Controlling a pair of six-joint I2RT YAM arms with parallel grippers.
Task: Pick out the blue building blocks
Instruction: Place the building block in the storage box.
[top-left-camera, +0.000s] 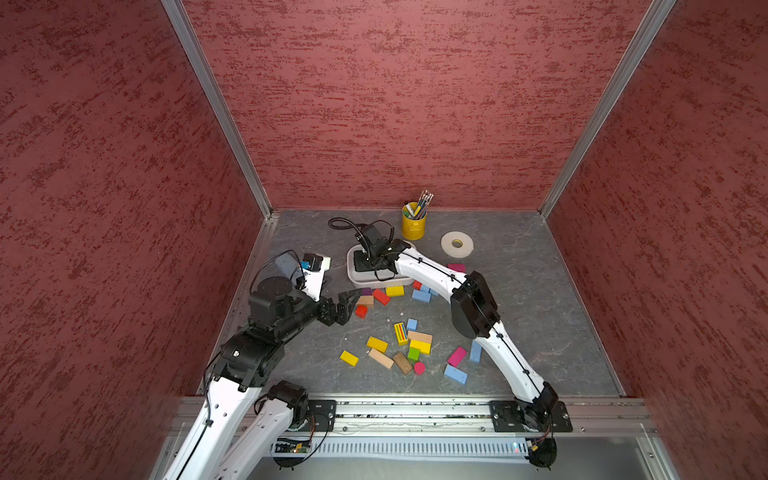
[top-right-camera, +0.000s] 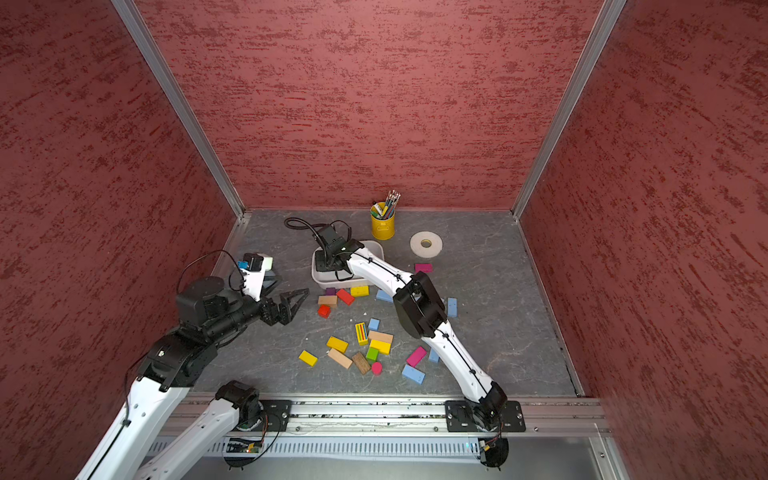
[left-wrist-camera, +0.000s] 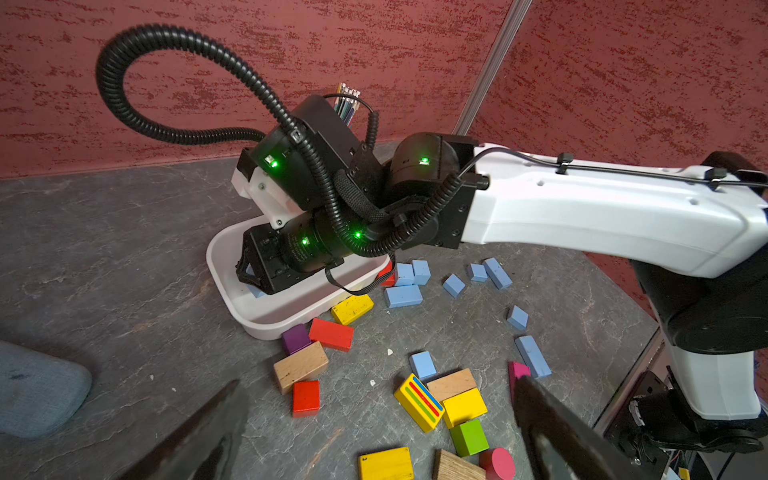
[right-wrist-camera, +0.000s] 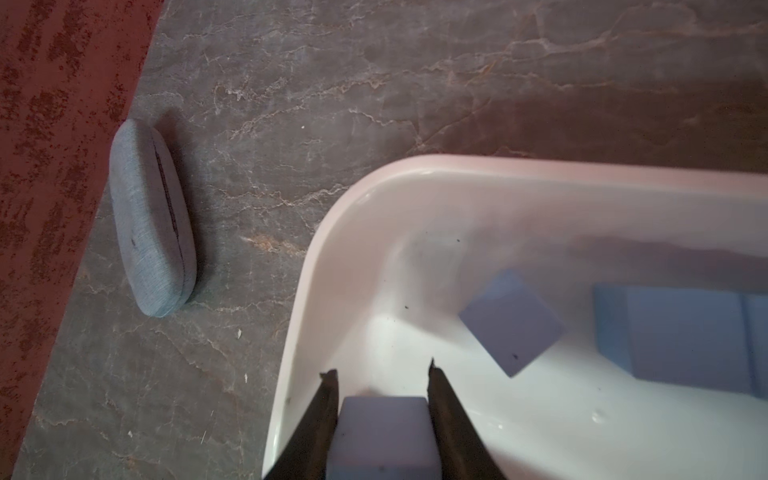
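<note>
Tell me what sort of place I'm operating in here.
Most likely a purpose-built robot test cell, not a home: red wall panels in aluminium framing box in the tabletop, both arms bolt to a front rail, and the blocks, pencil cup and tape roll look like staged props.

tray (top-left-camera: 352, 275) mid-table, toward back | cup (top-left-camera: 413, 227) behind tray | tape roll (top-left-camera: 446, 246) right of cup | case (right-wrist-camera: 151, 220) left of tray, beside wall | loose blocks (top-left-camera: 421, 296) on table before tray | at least three blocks (right-wrist-camera: 513, 324) in tray | right fingers (right-wrist-camera: 322, 415) in tray, held block (right-wrist-camera: 384, 432) between them | left fingers (left-wrist-camera: 208, 424) left of loose blocks
</note>
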